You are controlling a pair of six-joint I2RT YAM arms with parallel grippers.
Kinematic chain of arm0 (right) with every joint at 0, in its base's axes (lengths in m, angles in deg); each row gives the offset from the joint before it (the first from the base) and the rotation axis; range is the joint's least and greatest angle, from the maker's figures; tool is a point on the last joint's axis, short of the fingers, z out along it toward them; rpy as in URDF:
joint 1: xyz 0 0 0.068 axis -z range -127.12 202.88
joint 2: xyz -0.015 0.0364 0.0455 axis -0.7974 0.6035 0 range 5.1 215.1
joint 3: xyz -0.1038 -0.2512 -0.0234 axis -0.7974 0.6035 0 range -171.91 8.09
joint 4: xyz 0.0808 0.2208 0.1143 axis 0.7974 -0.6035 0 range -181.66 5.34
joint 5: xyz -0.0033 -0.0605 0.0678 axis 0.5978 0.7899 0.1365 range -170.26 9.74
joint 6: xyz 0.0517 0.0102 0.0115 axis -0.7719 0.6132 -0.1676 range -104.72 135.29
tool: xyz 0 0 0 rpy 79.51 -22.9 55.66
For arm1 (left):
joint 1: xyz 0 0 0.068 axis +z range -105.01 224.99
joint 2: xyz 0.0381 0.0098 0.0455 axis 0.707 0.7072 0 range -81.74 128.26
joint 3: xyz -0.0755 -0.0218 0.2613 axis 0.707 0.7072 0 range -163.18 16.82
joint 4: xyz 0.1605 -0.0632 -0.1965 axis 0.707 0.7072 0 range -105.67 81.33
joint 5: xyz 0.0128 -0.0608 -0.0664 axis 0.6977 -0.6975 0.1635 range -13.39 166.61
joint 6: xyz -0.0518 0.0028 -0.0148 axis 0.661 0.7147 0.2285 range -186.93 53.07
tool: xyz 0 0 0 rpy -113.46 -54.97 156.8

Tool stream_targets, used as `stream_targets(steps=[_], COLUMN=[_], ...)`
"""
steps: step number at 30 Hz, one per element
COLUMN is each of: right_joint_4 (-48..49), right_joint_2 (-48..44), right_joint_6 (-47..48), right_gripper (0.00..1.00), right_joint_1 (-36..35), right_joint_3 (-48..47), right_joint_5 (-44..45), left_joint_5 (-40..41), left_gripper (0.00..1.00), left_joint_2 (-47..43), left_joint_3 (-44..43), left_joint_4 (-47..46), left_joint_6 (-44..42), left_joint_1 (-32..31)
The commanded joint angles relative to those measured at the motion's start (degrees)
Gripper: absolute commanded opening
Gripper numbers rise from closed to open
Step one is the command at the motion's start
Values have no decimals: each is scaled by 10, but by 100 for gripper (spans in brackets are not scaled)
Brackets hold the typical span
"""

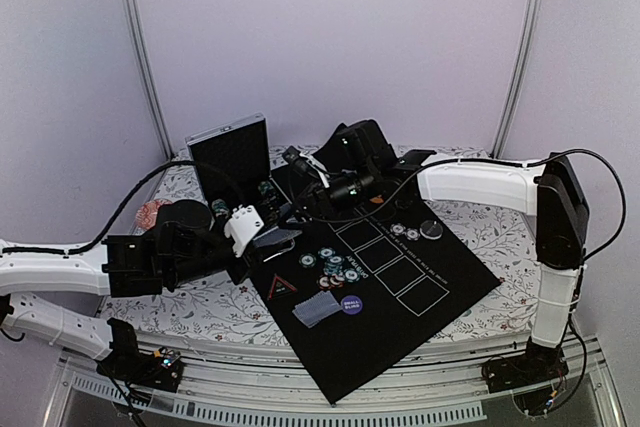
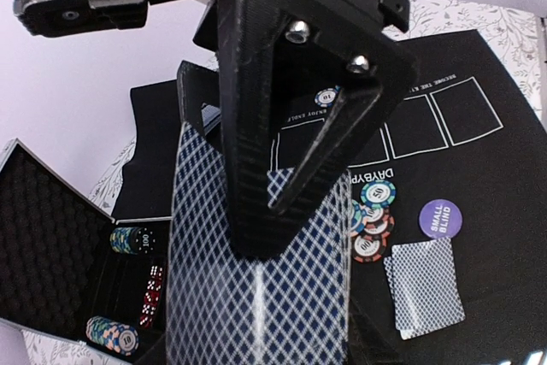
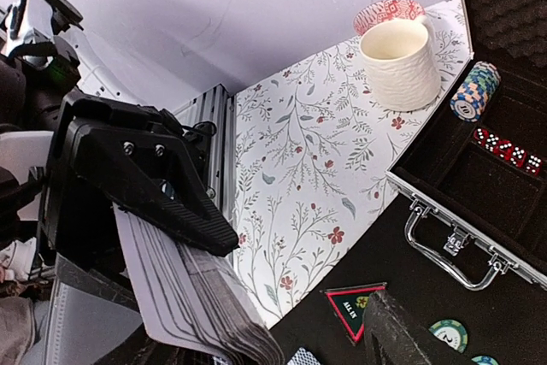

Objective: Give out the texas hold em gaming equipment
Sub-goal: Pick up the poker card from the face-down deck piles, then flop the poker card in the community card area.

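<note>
My left gripper (image 1: 272,239) is shut on a deck of grey-blue-backed playing cards (image 2: 256,297), held above the mat's left edge; the deck also shows in the right wrist view (image 3: 188,297). My right gripper (image 1: 300,197) reaches over the deck's far end. One of its fingers (image 3: 402,339) shows wide of centre, and the jaws stand open with the deck's far end between them. On the mat lie a cluster of teal, red and white chips (image 1: 335,265), a few dealt cards (image 1: 318,310), a purple button (image 1: 351,303), a red-edged triangle (image 1: 281,285), more chips (image 1: 405,233) and a dark button (image 1: 431,229).
The black mat (image 1: 400,337) with white rectangles covers the table's middle. The open silver case (image 1: 228,152) stands at the back left, with chip stacks (image 2: 128,239) and red dice (image 2: 152,292) inside. A white mug (image 3: 397,61) stands left of the case.
</note>
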Motion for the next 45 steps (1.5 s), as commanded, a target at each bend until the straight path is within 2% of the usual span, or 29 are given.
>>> stream_targets(steps=[1,8,17,19,20,22,38,42,45], right_joint_4=[-49,-60,-92,-100,-102,-109,-186,-212,-234], right_joint_2=[6,-17,-41,-44,-46,-52,-135,-149,-128], right_joint_6=[15,18,35,35,35,35,102,121,123], right_gripper=[61,43,29,21,13,4,2,2,2], right_joint_1=[5,9,11,10,11,12,79,107,125], right_joint_3=[-19,-2,-2,-4,-5,-6,-14,-21,-31], right_joint_5=[21,26,60,62,65,72,96,158,233], left_joint_5=[-7,-1,4,4,5,5,11,13,14], left_gripper=[39,38,38,38,38,38,38,38,38], left_joint_2=[-10,-15,-15,-15,-16,-16,-19,-22,-25], left_joint_3=[-3,3,4,4,4,4,5,8,9], left_joint_4=[-22,-20,-12,-12,-12,-11,-1,-1,-1], left_joint_6=[-4,-2,3,3,4,4,5,6,8], left_joint_1=[-5,-5,-6,-5,-5,-6,-6,-6,-6])
